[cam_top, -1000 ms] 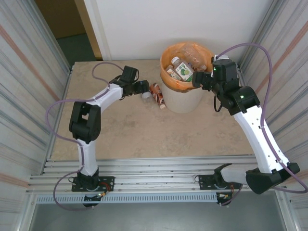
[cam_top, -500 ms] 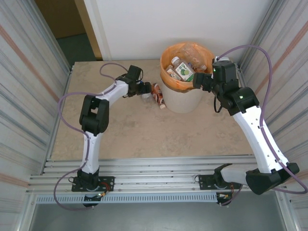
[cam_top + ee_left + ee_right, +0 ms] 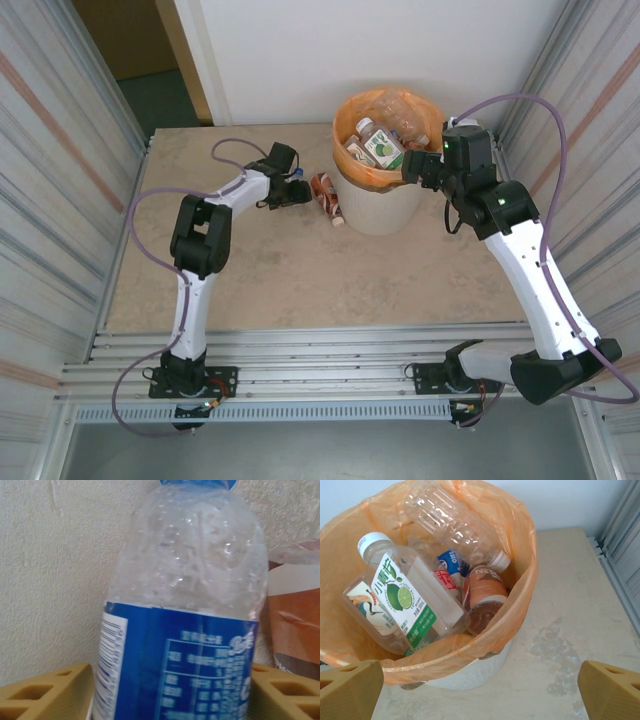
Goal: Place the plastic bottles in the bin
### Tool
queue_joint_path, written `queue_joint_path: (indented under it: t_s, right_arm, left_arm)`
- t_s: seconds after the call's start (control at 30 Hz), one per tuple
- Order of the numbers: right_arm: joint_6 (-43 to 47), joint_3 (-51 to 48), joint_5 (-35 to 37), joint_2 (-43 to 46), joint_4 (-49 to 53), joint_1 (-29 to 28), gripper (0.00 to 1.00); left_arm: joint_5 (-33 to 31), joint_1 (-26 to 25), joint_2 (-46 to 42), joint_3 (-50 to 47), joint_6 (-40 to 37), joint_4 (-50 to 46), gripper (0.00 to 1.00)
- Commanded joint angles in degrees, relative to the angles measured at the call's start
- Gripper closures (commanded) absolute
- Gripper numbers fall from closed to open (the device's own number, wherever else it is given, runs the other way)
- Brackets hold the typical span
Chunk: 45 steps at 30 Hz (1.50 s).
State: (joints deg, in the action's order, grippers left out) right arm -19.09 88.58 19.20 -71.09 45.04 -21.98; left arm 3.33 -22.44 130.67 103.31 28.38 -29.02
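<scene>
Between the fingers of my left tool (image 3: pixel 172 677) lies a clear, crinkled plastic bottle with a blue label (image 3: pixel 185 580), on the beige surface (image 3: pixel 50 580) left of the cream, orange-lined bin (image 3: pixel 385 215). Both fingers flank its label; I cannot tell if they pinch. It looks light, springy and slippery, so I'd grip mid-label.

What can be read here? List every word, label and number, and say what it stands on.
"小青柠": on the green-labelled bottle in the bin.
Brown bottle: lettering near its top, too blurred to read.
Blue-labelled bottle: small print and a barcode, too blurred to read.
</scene>
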Motion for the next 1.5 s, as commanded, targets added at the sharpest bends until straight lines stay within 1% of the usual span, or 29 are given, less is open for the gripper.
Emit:
queue_joint_path:
  t_s: [0.0,0.1,0.17,0.23,0.43,0.6,0.73,0.87,0.97,1.07,1.23,1.4,1.47]
  right_arm:
    - [-1.33,-0.57,-0.74,0.77,-0.74,0.41,0.02]
    - [-1.42,-0.52,-0.96,0.73,-0.74,0.42,0.02]
    - [-1.47,-0.55,-0.93,0.75,-0.81,0.44,0.02]
    - [-1.64,-0.57,-1.10,0.68,-0.75,0.36,0.02]
    - [-2.22,-0.81,-2.04,0.39,-0.74,0.42,0.02]
    - [-2.86,-0.86,-2.91,0.26,-1.08,0.42,0.02]
    - [-3.47,-0.96,-4.29,0.18,-1.63,0.41,0.02]
    - [-4.19,-1.03,-6.65,0.23,-2.10,0.40,0.02]
    - [-4.63,-1.33,-10.52,0.30,-3.08,0.36,0.02]
    - [-5.65,-2.27,-15.15,0.60,-4.96,0.35,0.00]
    - [-10.02,-5.36,-25.71,0.37,-11.06,-0.12,0.05]
    - [-14.71,-9.13,-37.13,-2.43,-20.48,-1.77,0.05]
    - [-14.93,-8.71,-40.00,-4.71,-22.69,-3.36,0.06]
  left_arm:
    - [-1.19,0.77,1.15,1.34,-0.43,-1.88,0.32]
    - [-1.17,0.81,0.28,0.13,-0.43,-1.27,0.40]
    - [-0.89,0.90,-0.76,-1.31,-0.43,-0.38,0.43]
    - [-0.70,1.13,-2.11,-2.94,-0.44,0.55,0.48]
    - [-0.89,2.03,-9.56,-11.46,-0.42,5.65,0.55]
    - [-1.59,2.92,-18.17,-19.00,-1.33,9.30,0.56]
    - [-1.91,3.01,-25.63,-25.43,-3.65,12.42,0.56]
    - [0.20,2.99,-33.34,-31.85,-6.23,16.14,0.56]
    - [3.86,2.97,-39.22,-36.86,-7.92,19.92,0.57]
    - [9.38,2.92,-44.86,-41.35,-9.34,23.88,0.58]
    - [17.58,2.67,-53.86,-48.32,-10.20,31.00,0.59]
    - [21.13,1.45,-60.29,-51.41,-11.56,33.61,0.59]
    - [21.95,0.78,-62.20,-51.80,-12.31,33.64,0.59]
